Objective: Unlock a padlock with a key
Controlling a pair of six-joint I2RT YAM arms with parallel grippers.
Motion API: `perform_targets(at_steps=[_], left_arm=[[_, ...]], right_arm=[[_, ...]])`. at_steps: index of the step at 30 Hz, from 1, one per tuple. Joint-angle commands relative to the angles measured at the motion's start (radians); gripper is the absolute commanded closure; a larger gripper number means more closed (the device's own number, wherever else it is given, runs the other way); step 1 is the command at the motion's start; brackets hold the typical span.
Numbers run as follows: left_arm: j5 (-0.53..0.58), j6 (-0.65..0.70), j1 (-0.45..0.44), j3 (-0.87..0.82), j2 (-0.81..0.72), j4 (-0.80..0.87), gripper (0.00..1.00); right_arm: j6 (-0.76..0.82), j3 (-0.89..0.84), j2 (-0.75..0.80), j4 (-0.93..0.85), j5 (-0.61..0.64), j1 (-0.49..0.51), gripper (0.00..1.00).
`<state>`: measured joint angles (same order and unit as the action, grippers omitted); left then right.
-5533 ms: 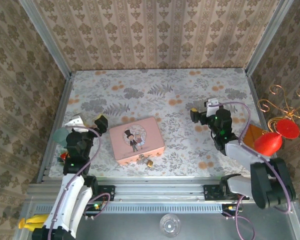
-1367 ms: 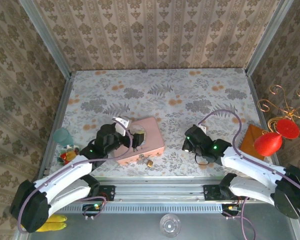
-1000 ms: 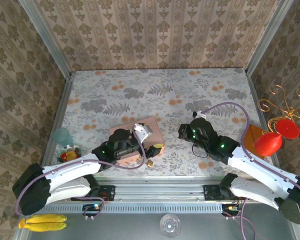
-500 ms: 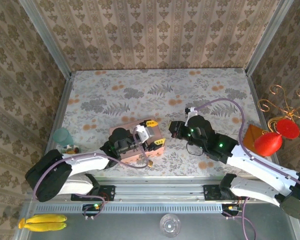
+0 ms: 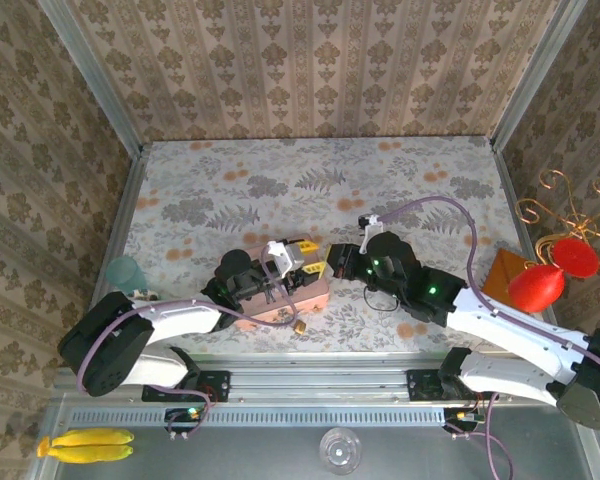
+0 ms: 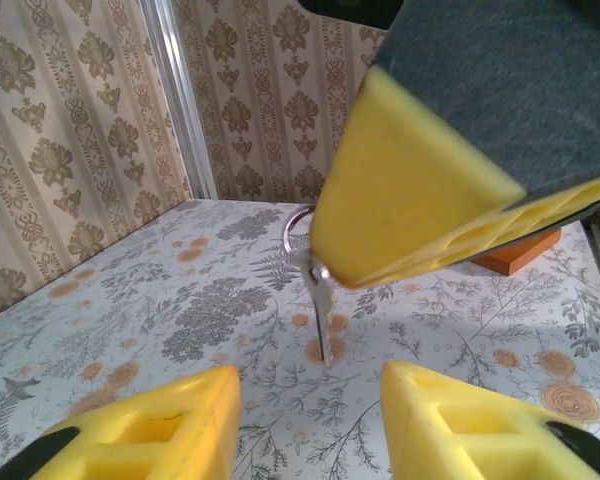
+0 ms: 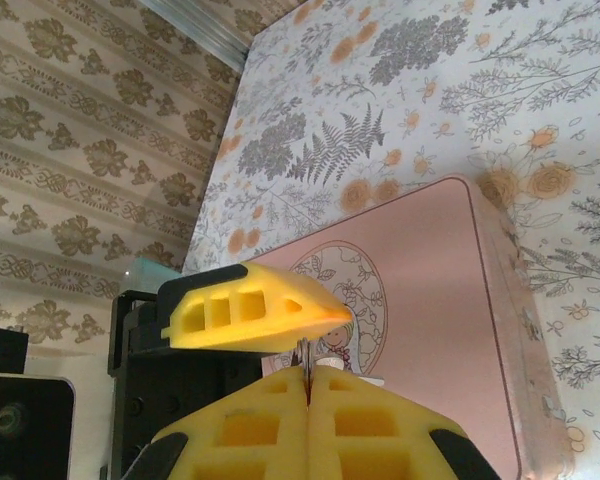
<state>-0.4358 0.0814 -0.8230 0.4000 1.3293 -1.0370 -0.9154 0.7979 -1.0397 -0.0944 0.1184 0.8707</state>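
Observation:
The tiny brass padlock (image 5: 300, 325) lies on the table at the front edge of the pink tin (image 5: 280, 305), with neither gripper touching it. My right gripper (image 5: 338, 262) is shut on a thin silver key (image 6: 321, 320), whose blade hangs down below its yellow finger (image 6: 420, 200) in the left wrist view. In the right wrist view the key (image 7: 307, 352) sticks up from my right gripper (image 7: 308, 385). My left gripper (image 5: 308, 257) hovers over the tin, open and empty (image 6: 310, 420), a little short of the key. One of its fingers (image 7: 250, 305) crosses above the tin (image 7: 430, 300).
An orange block (image 5: 505, 270) and a red ornament on a wire stand (image 5: 537, 285) sit at the right edge. A teal cup (image 5: 126, 271) stands at the left edge. The back half of the floral table (image 5: 310, 180) is bare. Walls enclose three sides.
My right gripper has moved left to the tin's right edge. My left gripper has reached further right over the tin, so the two grippers now nearly meet. The padlock has not moved.

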Motion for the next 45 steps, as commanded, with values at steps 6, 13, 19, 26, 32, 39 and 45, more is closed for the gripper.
perform_targets(at_steps=[6, 13, 19, 26, 32, 39, 45], left_arm=[[-0.029, -0.013, 0.001, 0.023, -0.012, -0.016, 0.72], [0.012, -0.022, 0.002, 0.023, -0.026, 0.001, 0.89], [0.007, -0.023, 0.002, 0.019, -0.027, -0.008, 0.78], [0.011, -0.020, 0.002, 0.016, -0.037, -0.008, 0.78], [0.012, -0.014, 0.003, 0.011, -0.048, -0.007, 0.76], [0.036, 0.007, 0.002, 0.008, -0.066, 0.021, 0.98], [0.146, 0.077, 0.003, -0.001, -0.107, 0.085, 1.00]], right_arm=[[0.019, 0.060, -0.029, 0.048, -0.005, 0.025, 1.00], [0.011, 0.052, -0.030, 0.050, 0.004, 0.030, 1.00], [0.008, 0.047, -0.029, 0.053, 0.008, 0.032, 1.00], [0.001, 0.041, -0.037, 0.055, 0.007, 0.034, 1.00], [-0.005, 0.040, -0.046, 0.059, 0.007, 0.034, 1.00], [-0.007, 0.040, -0.048, 0.064, 0.010, 0.039, 1.00], [-0.014, 0.032, -0.042, 0.067, 0.018, 0.041, 0.96]])
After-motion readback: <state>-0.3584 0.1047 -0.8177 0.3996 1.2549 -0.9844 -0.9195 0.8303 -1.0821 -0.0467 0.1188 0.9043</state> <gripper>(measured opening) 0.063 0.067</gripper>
